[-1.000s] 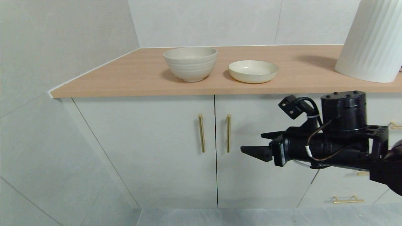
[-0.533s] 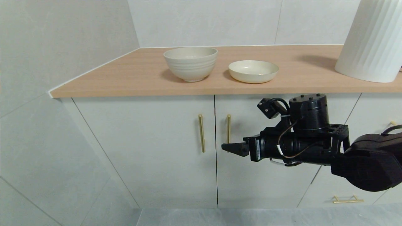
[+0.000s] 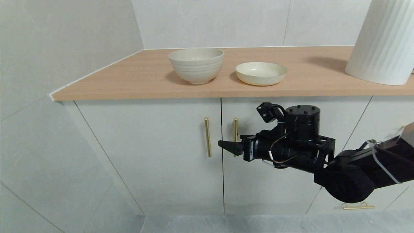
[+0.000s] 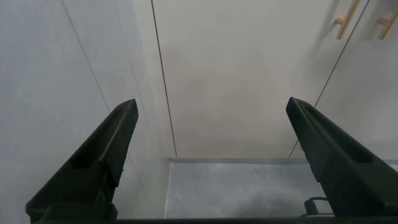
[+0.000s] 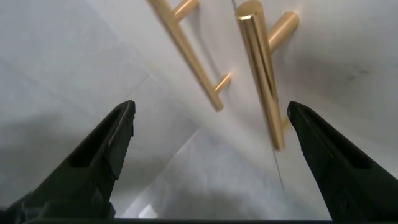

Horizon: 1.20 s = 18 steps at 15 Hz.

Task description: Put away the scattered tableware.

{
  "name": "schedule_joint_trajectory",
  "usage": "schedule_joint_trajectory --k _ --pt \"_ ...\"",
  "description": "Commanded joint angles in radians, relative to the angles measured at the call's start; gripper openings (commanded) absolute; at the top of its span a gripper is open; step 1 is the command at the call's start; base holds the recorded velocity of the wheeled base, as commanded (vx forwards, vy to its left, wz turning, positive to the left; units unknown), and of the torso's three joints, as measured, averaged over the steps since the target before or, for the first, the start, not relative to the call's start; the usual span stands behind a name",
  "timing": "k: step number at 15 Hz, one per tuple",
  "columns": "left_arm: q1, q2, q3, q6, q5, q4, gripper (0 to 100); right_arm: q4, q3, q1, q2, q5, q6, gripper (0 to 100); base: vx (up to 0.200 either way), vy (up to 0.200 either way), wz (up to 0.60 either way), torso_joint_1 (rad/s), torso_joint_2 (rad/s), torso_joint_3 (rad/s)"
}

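Right wrist view: right gripper (image 5: 211, 118) jaws spread wide, nothing held, w/ a brass bar handle (image 5: 261, 74) lying btwn the two fingers but not touched as far as I can tell; second handle (image 5: 186, 50) just beyond it. Head view has the same right gripper (image 3: 231, 144) held level at the cabinet front, tips at the right door handle (image 3: 235, 137), just right of the door seam; left door handle (image 3: 207, 137) is just the other side of the seam. Left gripper (image 4: 211, 155) also wide open & empty, facing the lower cabinet front and floor. Tableware is untouched up on the countertop (image 3: 129, 84): deep bowl (image 3: 196, 65) on the left, shallow dish (image 3: 261, 73) just right of it, apart, both near the front edge. Tall white ribbed vessel (image 3: 381, 42) at far right. Step in hand, prob.: getting the right cabinet door open so there's somewhere to stow the pieces; nothing put away yet. Next move needs: ease fwd till the bar sits fully btwn the fingers, close firmly, then pull back along the door's swing arc, not straight, or the grip may slip off the thin bar.
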Motion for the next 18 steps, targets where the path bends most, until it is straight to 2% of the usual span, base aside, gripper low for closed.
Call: schedule_joint_trajectory --k 1,4,9,15,18 --pt "0.0 0.0 0.0 0.0 0.0 0.0 100 -0.063 -0.006 0.021 0.08 -0.04 0.009 100 0.0 0.0 0.0 0.0 0.0 0.0" --pt "0.0 0.0 0.0 0.0 0.0 0.0 100 -0.111 -0.014 0.031 0.106 -0.056 0.017 100 0.0 0.0 0.0 0.0 0.0 0.0" --pt "0.0 0.0 0.0 0.0 0.0 0.0 100 -0.114 -0.016 0.045 0.089 -0.051 0.086 100 0.0 0.0 0.0 0.0 0.0 0.0" --pt "0.0 0.0 0.0 0.0 0.0 0.0 100 -0.111 -0.003 0.054 0.071 -0.039 0.106 100 0.0 0.0 0.0 0.0 0.0 0.0" --pt "0.0 0.0 0.0 0.0 0.0 0.0 100 -0.104 0.018 0.059 0.036 0.022 0.158 100 0.0 0.0 0.0 0.0 0.0 0.0"
